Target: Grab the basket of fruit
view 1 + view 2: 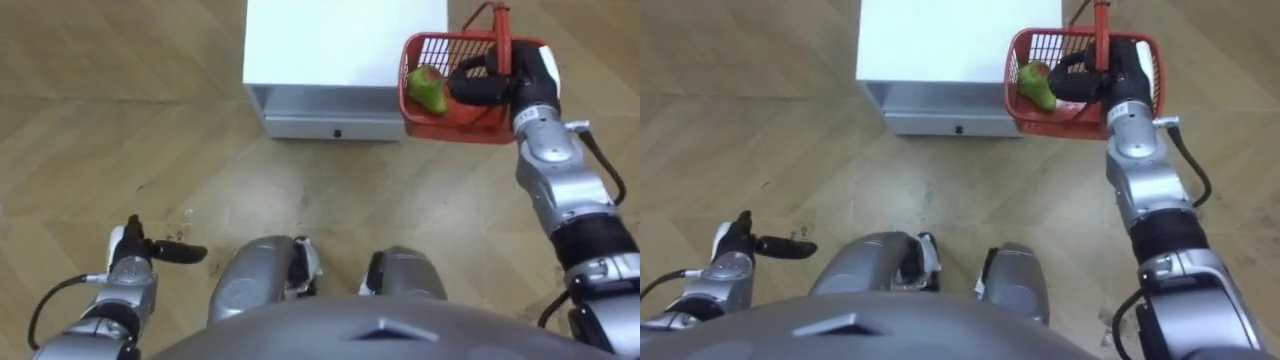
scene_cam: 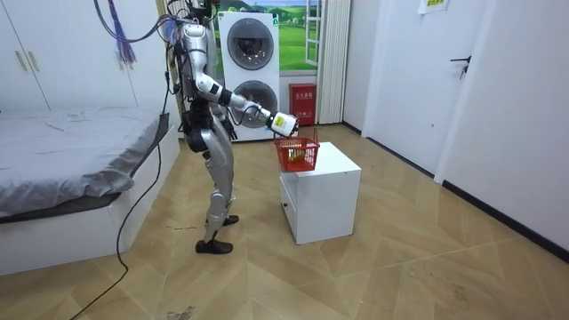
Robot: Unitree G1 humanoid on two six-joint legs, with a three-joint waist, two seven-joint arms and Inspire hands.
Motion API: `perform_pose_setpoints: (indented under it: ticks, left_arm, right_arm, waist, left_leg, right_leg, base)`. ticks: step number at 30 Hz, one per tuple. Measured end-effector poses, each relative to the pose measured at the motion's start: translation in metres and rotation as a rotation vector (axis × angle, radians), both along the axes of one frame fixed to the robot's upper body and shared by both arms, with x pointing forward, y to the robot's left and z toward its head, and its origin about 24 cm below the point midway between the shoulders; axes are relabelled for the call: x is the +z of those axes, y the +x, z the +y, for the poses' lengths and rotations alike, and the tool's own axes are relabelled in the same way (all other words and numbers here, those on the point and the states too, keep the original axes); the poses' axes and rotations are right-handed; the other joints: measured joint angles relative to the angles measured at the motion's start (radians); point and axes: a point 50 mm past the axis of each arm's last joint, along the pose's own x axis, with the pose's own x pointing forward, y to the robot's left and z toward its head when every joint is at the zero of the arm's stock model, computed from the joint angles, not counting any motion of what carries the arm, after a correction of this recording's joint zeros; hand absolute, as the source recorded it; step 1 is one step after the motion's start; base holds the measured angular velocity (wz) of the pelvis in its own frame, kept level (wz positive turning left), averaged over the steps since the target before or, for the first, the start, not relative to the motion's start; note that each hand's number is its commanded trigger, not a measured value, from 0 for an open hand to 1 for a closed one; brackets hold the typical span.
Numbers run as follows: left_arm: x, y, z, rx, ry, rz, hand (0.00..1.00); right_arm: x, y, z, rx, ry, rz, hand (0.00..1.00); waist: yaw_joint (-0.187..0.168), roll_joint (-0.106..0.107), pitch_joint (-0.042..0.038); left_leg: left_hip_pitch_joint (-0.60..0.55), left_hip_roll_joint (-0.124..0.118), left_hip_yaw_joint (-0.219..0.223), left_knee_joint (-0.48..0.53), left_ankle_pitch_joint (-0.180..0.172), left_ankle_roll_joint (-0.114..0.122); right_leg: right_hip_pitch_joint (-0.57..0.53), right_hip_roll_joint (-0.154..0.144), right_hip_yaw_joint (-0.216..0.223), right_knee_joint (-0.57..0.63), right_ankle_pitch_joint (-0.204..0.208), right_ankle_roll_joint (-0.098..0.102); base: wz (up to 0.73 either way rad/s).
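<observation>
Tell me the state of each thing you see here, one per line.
Basket: upright, held at the cabinet's corner.
Fruit: lying inside the basket.
Right robot hand: shut on the basket's handle.
Left robot hand: open, idle, low at the side.
Drawer: shut.

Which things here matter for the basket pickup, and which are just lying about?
In the job:
- fruit basket, red
- green fruit inside it
- right hand, curled on the basket's handle
- white cabinet, with the basket at its corner

Just about:
- left hand, idle, low at the robot's side
- bed
- washing machines, stacked
</observation>
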Motion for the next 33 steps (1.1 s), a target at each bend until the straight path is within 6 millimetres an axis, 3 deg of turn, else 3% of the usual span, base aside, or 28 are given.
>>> perform_pose_setpoints:
  ticks: [3, 6, 9, 12, 15, 16, 17, 18, 19, 20, 21, 22, 23, 24, 25, 26, 28, 33]
  left_arm:
    - [-0.002, -0.021, 0.004, 0.017, 0.025, 0.043, 0.00]
    - [-0.005, -0.047, 0.004, 0.020, 0.037, 0.124, 0.00]
    - [-0.007, -0.057, 0.005, 0.014, 0.039, 0.165, 0.00]
    - [-0.006, -0.058, 0.005, 0.015, 0.040, 0.170, 0.00]
    - [-0.006, -0.057, 0.003, 0.011, 0.034, 0.163, 0.00]
    - [-0.006, -0.057, 0.003, 0.010, 0.034, 0.166, 0.00]
    - [-0.006, -0.058, 0.004, -0.001, 0.040, 0.172, 0.00]
    - [-0.006, -0.056, 0.002, -0.024, 0.038, 0.177, 0.00]
    - [-0.007, -0.054, -0.001, -0.039, 0.035, 0.177, 0.00]
    - [-0.007, -0.054, 0.002, -0.061, 0.042, 0.195, 0.00]
    - [-0.008, -0.057, 0.000, -0.074, 0.040, 0.221, 0.00]
    - [-0.008, -0.058, -0.002, -0.074, 0.036, 0.228, 0.00]
    - [-0.009, -0.059, -0.003, -0.088, 0.038, 0.242, 0.00]
    - [-0.009, -0.060, -0.003, -0.100, 0.043, 0.254, 0.00]
    - [-0.009, -0.060, -0.003, -0.104, 0.044, 0.261, 0.00]
    - [-0.010, -0.061, -0.004, -0.120, 0.044, 0.274, 0.00]
    - [-0.010, -0.062, -0.005, -0.139, 0.043, 0.286, 0.00]
    - [-0.011, -0.062, -0.006, -0.157, 0.034, 0.303, 0.00]
  right_arm:
    - [0.015, -0.004, 0.009, 0.043, 0.004, -0.072, 1.00]
    - [0.039, -0.002, 0.015, 0.085, 0.026, -0.171, 1.00]
    - [0.062, 0.001, 0.020, 0.113, 0.005, -0.270, 1.00]
    - [0.073, 0.003, 0.026, 0.150, 0.007, -0.316, 1.00]
    - [0.077, 0.002, 0.033, 0.193, 0.028, -0.331, 1.00]
    - [0.077, 0.003, 0.035, 0.201, 0.035, -0.331, 1.00]
    - [0.076, 0.003, 0.040, 0.217, 0.049, -0.325, 1.00]
    - [0.078, 0.004, 0.039, 0.230, 0.044, -0.327, 1.00]
    - [0.080, 0.006, 0.038, 0.233, 0.037, -0.331, 1.00]
    - [0.078, 0.007, 0.040, 0.237, 0.048, -0.314, 1.00]
    - [0.078, 0.008, 0.041, 0.250, 0.048, -0.304, 1.00]
    - [0.078, 0.008, 0.041, 0.250, 0.045, -0.304, 1.00]
    - [0.080, 0.009, 0.042, 0.253, 0.043, -0.313, 1.00]
    - [0.084, 0.012, 0.043, 0.256, 0.043, -0.328, 1.00]
    - [0.085, 0.013, 0.043, 0.252, 0.040, -0.333, 1.00]
    - [0.082, 0.013, 0.042, 0.238, 0.040, -0.324, 1.00]
    - [0.079, 0.014, 0.041, 0.238, 0.046, -0.310, 1.00]
    - [0.062, 0.023, 0.043, 0.230, 0.100, -0.228, 1.00]
  waist:
    - [-0.004, -0.006, -0.0008]
    - [-0.005, -0.016, -0.0007]
    - [0.002, -0.032, -0.0070]
    - [0.006, -0.036, -0.0081]
    - [0.013, -0.039, -0.0083]
    - [0.014, -0.041, -0.0063]
    - [0.012, -0.058, 0.0116]
    - [0.008, -0.061, 0.0056]
    - [0.007, -0.052, 0.0019]
    - [0.038, -0.075, 0.0019]
    - [0.055, -0.070, 0.0053]
    - [0.059, -0.059, 0.0113]
    - [0.067, -0.049, 0.0129]
    - [0.073, -0.048, 0.0127]
    - [0.067, -0.043, 0.0155]
    - [0.061, -0.031, 0.0082]
    - [0.086, -0.021, 0.0036]
    - [0.120, -0.032, 0.0062]
  left_leg:
    - [0.065, 0.024, -0.023, -0.088, 0.027, -0.030]
    - [0.126, 0.030, -0.031, -0.143, 0.038, -0.041]
    - [0.160, 0.032, -0.040, -0.154, 0.039, -0.044]
    - [0.196, 0.044, -0.064, -0.155, 0.039, -0.044]
    - [0.229, 0.047, -0.078, -0.152, 0.039, -0.044]
    - [0.229, 0.048, -0.078, -0.132, 0.038, -0.044]
    - [0.173, 0.035, -0.070, -0.027, 0.020, -0.059]
    - [0.120, 0.012, -0.088, -0.106, 0.028, -0.065]
    - [0.099, 0.013, -0.092, -0.165, 0.072, -0.063]
    - [0.091, 0.011, -0.081, -0.168, 0.138, -0.039]
    - [0.107, 0.013, -0.111, -0.170, 0.138, -0.038]
    - [0.112, 0.013, -0.151, -0.170, 0.138, -0.038]
    - [0.112, 0.016, -0.232, -0.171, 0.139, -0.042]
    - [0.110, 0.014, -0.257, -0.174, 0.143, -0.052]
    - [0.113, 0.011, -0.259, -0.177, 0.139, -0.058]
    - [0.128, 0.012, -0.247, -0.192, 0.137, -0.063]
    - [0.150, 0.016, -0.238, -0.225, 0.143, -0.071]
    - [0.138, 0.010, -0.247, -0.221, 0.144, -0.074]
  right_leg:
    - [0.104, 0.044, -0.030, -0.151, 0.054, -0.020]
    - [0.176, 0.058, -0.044, -0.227, 0.064, -0.026]
    - [0.229, 0.072, -0.055, -0.276, 0.067, -0.031]
    - [0.292, 0.095, -0.044, -0.331, 0.099, -0.042]
    - [0.336, 0.097, -0.046, -0.340, 0.106, -0.047]
    - [0.349, 0.095, -0.042, -0.337, 0.109, -0.048]
    - [0.377, 0.083, 0.012, -0.347, 0.115, -0.051]
    - [0.379, 0.081, 0.050, -0.351, 0.114, -0.050]
    - [0.373, 0.087, 0.043, -0.348, 0.109, -0.042]
    - [0.369, 0.072, 0.030, -0.339, 0.089, -0.010]
    - [0.359, 0.072, -0.021, -0.328, 0.084, 0.015]
    - [0.354, 0.077, -0.044, -0.328, 0.078, 0.017]
    - [0.321, 0.089, -0.067, -0.354, 0.078, 0.012]
    - [0.286, 0.090, -0.069, -0.394, 0.117, -0.005]
    - [0.269, 0.086, -0.080, -0.390, 0.162, -0.044]
    - [0.279, 0.082, -0.101, -0.368, 0.156, -0.037]
    - [0.283, 0.085, -0.107, -0.368, 0.156, -0.037]
    - [0.272, 0.085, -0.136, -0.352, 0.150, -0.047]
  base:
    - [-0.02]
    - [0.08]
    - [0.08]
    - [0.13]
    - [0.04]
    - [0.05]
    - [0.21]
    - [0.31]
    - [0.06]
    - [-0.16]
    - [-0.23]
    - [-0.11]
    - [0.00]
    - [0.08]
    - [0.38]
    - [0.28]
    - [0.05]
    - [0.06]
